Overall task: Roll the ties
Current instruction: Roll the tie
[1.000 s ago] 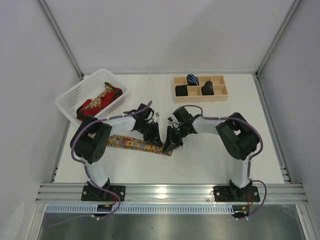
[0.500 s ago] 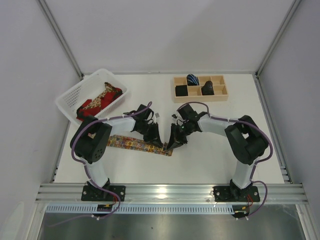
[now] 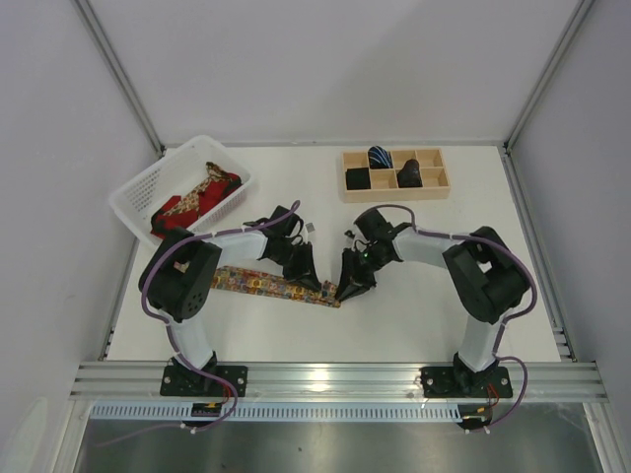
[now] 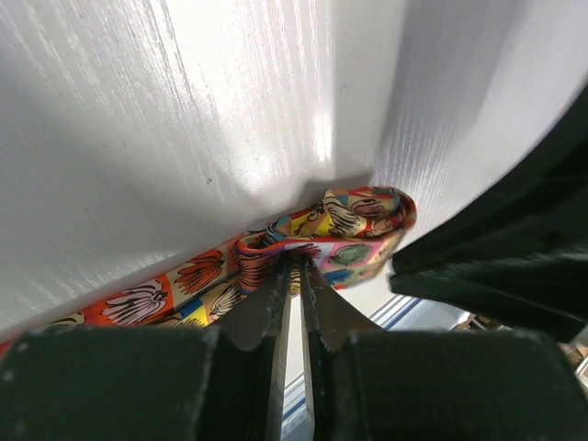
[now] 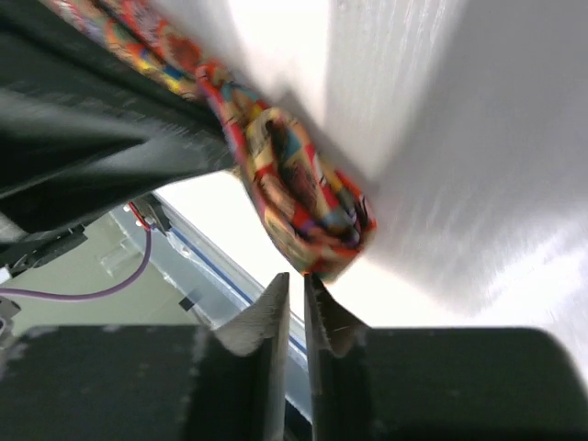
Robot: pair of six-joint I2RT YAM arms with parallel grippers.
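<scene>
White table (image 3: pixel 424 315): right jaws have slipped off the floral tie (image 3: pixel 258 284).

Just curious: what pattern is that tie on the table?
The tie is a multicoloured patchwork print; left wrist view.

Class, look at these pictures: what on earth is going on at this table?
Two robot arms are working on a patterned tie lying on the table. The left fingers pinch its curled-over end, while the right fingers sit right at that curl; whether they grip it is unclear. Rolled ties sit in a wooden tray; more lie in a white basket.
</scene>
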